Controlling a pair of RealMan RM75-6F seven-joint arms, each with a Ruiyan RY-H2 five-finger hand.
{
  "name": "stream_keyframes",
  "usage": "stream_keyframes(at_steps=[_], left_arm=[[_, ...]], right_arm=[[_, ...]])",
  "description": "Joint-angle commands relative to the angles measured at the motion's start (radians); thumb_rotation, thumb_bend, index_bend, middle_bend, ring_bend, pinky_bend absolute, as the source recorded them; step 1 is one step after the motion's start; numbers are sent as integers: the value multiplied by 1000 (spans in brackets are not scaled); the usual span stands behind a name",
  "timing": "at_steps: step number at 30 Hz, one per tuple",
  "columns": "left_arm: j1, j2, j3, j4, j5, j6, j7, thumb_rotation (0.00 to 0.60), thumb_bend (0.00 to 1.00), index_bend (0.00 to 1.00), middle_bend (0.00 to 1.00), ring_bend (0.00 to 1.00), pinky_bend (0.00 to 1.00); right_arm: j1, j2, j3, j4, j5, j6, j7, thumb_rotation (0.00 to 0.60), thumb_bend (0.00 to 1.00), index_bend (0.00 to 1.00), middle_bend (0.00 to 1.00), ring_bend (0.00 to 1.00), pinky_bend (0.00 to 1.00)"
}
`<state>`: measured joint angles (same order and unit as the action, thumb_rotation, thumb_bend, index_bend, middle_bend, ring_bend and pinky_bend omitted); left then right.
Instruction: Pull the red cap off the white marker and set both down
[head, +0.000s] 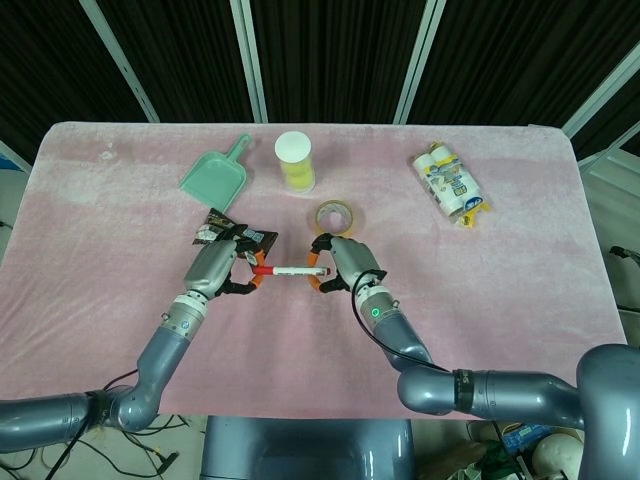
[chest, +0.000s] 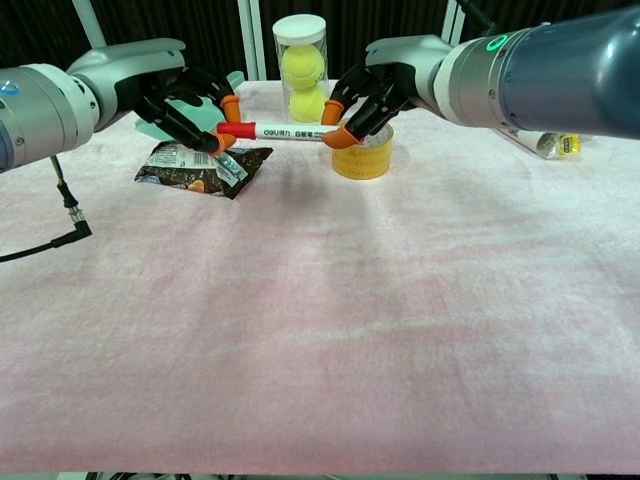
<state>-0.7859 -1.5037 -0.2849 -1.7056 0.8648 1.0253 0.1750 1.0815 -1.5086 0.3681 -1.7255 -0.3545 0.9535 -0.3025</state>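
I have the white marker (chest: 290, 131) held level in the air above the counter (chest: 320, 330), strung between both arms so I can pull along its length. My left robot hand (chest: 195, 105) pinches the red cap (chest: 236, 129) between its orange-tipped fingers, and my right robot hand (chest: 365, 98) pinches the far end of the white barrel the same way. I keep each grip at the very end so the cap seam stays free and neither hand blocks the slide. From the head view the cap (head: 262, 269) looks still seated on the barrel; I see no gap, so I judge the pull is not yet done.

I hold it raised because the snack packet (chest: 198, 165) lies just below my left robot hand and the tape roll (chest: 364, 155) sits just behind my right one; lower down I would snag them. The tennis ball tube (chest: 300, 68) and green dustpan (head: 217, 178) stand further back.
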Motion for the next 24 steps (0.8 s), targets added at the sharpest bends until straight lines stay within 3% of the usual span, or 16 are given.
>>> stream_keyframes(at_steps=[1, 24], left_arm=[[3, 5, -2, -8, 0, 5, 0, 600, 480, 593, 392, 66, 95], [24, 43, -13, -18, 4, -7, -50, 600, 479, 592, 390, 66, 95]], right_arm=[[-4, 2, 1, 0, -1, 1, 6, 600, 505, 865, 260, 254, 197], [-64, 62, 3, -33, -41, -18, 78, 600, 541, 918, 267, 260, 197]])
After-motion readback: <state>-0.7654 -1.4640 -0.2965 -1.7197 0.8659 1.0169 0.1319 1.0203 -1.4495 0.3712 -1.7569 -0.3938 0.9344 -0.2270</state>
